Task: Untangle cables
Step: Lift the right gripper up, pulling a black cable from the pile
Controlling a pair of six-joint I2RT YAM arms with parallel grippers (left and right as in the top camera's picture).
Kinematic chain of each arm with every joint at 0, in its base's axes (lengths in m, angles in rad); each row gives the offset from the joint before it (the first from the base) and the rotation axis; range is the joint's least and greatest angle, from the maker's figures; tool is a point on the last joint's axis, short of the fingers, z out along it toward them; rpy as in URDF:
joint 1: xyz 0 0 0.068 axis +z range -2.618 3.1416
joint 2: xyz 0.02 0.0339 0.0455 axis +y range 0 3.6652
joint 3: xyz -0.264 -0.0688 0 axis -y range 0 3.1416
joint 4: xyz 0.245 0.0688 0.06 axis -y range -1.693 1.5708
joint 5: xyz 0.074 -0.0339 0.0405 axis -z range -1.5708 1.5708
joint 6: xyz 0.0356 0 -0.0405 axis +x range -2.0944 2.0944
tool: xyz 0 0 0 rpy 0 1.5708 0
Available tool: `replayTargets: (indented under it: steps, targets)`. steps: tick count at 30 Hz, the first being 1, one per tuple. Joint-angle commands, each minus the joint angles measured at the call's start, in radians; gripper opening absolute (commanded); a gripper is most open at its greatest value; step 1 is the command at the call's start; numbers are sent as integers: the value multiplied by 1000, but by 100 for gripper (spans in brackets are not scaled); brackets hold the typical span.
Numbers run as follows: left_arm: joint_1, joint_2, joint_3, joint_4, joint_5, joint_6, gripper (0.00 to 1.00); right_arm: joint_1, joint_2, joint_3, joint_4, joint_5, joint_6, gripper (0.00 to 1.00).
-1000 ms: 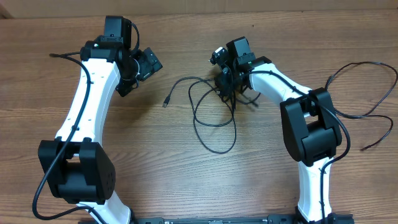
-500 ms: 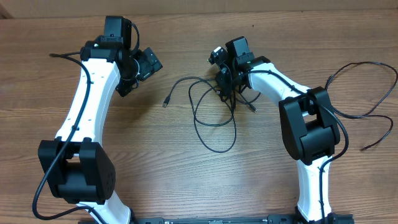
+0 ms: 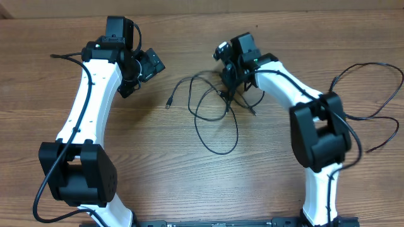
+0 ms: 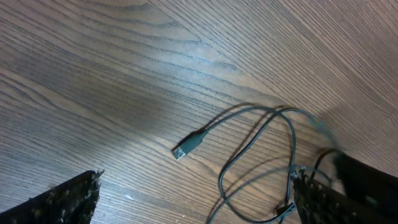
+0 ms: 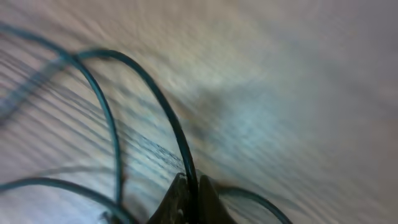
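Observation:
Thin black cables lie in loose loops at the table's middle, with a small plug end on their left. My right gripper is over the tangle's upper right part and is shut on one cable strand, which runs up from between the fingertips. My left gripper hovers to the left of the cables, open and holding nothing. Its wrist view shows the plug, the cable loops and its own finger pads far apart.
Another thin black cable lies on the table at the far right, and thicker black arm wires trail off the left arm. Bare wooden tabletop surrounds the tangle.
My right gripper has shut on a cable strand and shifted slightly up and right. The loops have been drawn a little with it. The left arm has stayed still.

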Motion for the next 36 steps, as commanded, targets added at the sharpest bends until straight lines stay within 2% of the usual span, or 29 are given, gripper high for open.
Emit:
replayTargets:
  steps: [1, 8, 25, 28, 32, 36]
  targets:
    - [-6, -1, -1, 0, 3, 16, 100, -5, -168, 39, 5, 6, 32, 4]
    - [-6, -1, -1, 0, 3, 16, 100, -5, -303, 39, 63, 6, 31, 4]
    - [-6, -1, -1, 0, 3, 16, 100, -5, -590, 39, 380, 45, 32, 4]
    - [-6, -1, -1, 0, 3, 16, 100, -5, -613, 39, 362, 83, 32, 4]
    - [-6, -1, -1, 0, 3, 16, 99, -5, -603, 39, 243, 137, 39, 4]
    - [-6, -1, -1, 0, 3, 16, 100, -16, -561, 37, 98, 220, 142, 9]
